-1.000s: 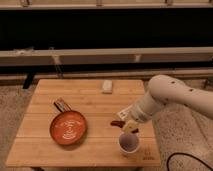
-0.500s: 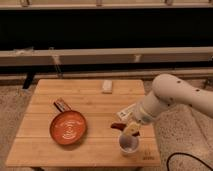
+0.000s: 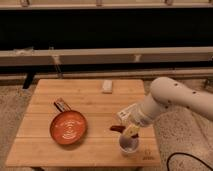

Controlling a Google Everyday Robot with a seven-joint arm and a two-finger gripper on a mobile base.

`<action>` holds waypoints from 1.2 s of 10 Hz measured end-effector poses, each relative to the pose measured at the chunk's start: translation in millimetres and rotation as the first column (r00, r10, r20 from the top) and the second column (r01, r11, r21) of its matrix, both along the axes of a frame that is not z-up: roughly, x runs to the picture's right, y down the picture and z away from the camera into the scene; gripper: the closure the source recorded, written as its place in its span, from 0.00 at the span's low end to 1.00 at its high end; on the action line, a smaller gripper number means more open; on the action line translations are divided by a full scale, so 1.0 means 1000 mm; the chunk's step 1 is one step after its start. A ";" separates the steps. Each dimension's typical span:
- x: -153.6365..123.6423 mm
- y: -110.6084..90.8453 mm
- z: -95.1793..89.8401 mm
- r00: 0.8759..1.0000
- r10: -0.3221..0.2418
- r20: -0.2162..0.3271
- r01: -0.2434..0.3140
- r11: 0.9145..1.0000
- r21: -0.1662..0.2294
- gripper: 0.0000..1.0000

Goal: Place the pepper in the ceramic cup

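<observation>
Wooden surface [image 3: 95, 150] is carrying the ceramic cup [image 3: 129, 145]; the claw [image 3: 131, 131], seemingly gripping the pepper [image 3: 118, 128], is hovering above, risking dropping it outside the rim.

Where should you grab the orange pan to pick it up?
Probably by its dark handle, which sticks out up-left from the pan; come from above, jaws across it. The round bowl is too wide. The gripper is busy by the ceramic cup with the pepper.

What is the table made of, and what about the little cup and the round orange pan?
Table: pale wood, plank lines showing. Cup: white, plain, probably ceramic. Pan: glossy orange-red with white swirls, maybe enamel or plastic. The hand hovers just above the cup with the pepper.
</observation>
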State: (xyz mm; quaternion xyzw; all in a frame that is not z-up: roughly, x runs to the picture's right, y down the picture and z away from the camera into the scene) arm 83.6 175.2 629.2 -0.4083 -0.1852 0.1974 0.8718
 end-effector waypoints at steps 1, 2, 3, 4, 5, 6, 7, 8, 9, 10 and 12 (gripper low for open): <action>-0.009 -0.004 0.001 1.000 -0.006 0.004 0.006 1.000 0.000 1.00; -0.018 -0.007 0.001 1.000 -0.009 0.007 0.009 1.000 0.004 1.00; -0.019 -0.005 0.001 1.000 -0.013 0.004 0.013 1.000 0.002 1.00; -0.016 -0.003 0.002 1.000 -0.014 0.002 0.014 1.000 0.003 0.99; -0.011 -0.001 0.006 1.000 -0.014 0.001 0.014 1.000 0.006 0.93; -0.006 0.002 0.007 1.000 -0.014 -0.003 0.014 1.000 0.004 0.82; -0.008 0.003 0.008 1.000 -0.018 -0.004 0.018 1.000 0.005 0.73; -0.014 0.003 0.011 1.000 -0.022 -0.005 0.022 1.000 0.008 0.65; -0.022 0.003 0.013 1.000 -0.025 -0.004 0.025 1.000 0.010 0.54; -0.022 0.003 0.013 1.000 -0.024 -0.007 0.024 1.000 0.009 0.47; -0.013 0.008 0.014 1.000 -0.022 -0.013 0.022 1.000 0.007 0.28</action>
